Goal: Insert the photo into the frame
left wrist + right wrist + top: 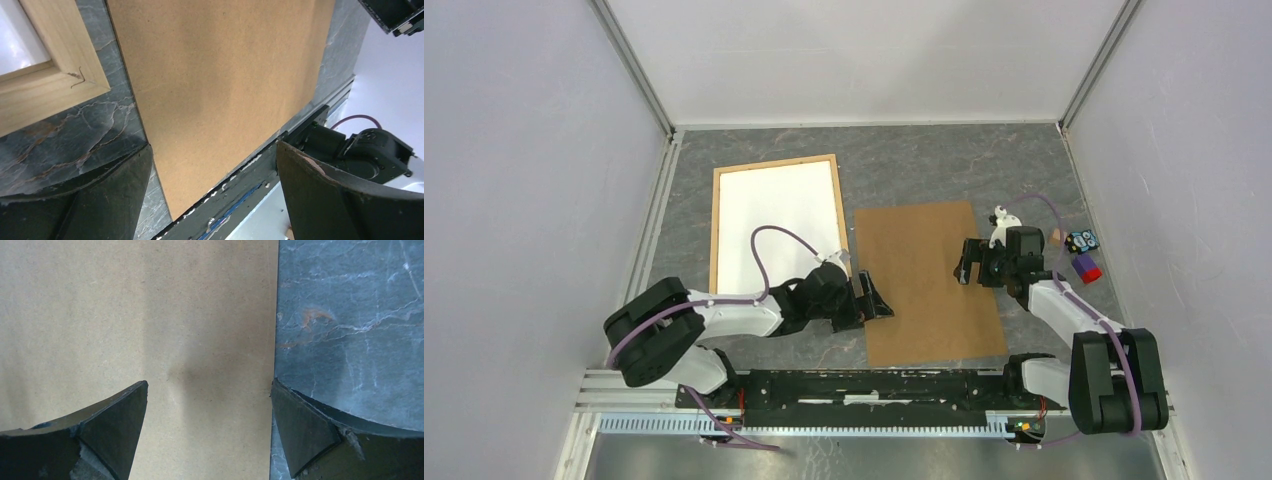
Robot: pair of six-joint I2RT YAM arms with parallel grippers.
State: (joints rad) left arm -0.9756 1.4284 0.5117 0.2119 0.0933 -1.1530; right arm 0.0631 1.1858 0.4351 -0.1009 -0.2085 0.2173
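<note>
Pale wood marks the frame point(774, 161), lying flat toward ten o'clock on the grey table point(1024, 170) with a white sheet point(774, 225) filling its opening. I cannot tell whether that sheet is a mat or the photo's back, and no flowered face shows in any view.

Just beside the frame's five o'clock corner, the left gripper point(879, 298) hovers with its jaws spread wide and nothing in them, straddling the eight o'clock edge of the brown board point(929, 280). The board lies at the table's centre, apart from the frame.

At the board's three o'clock edge the right gripper point(965, 268) hangs released too, one finger over board, one over stone.

Judging by this, the board is being addressed first. It is thin and flat, so a fingertip should slip under the edge rather than press down, and both sides should rise together to avoid bending it or knocking the frame.
</note>
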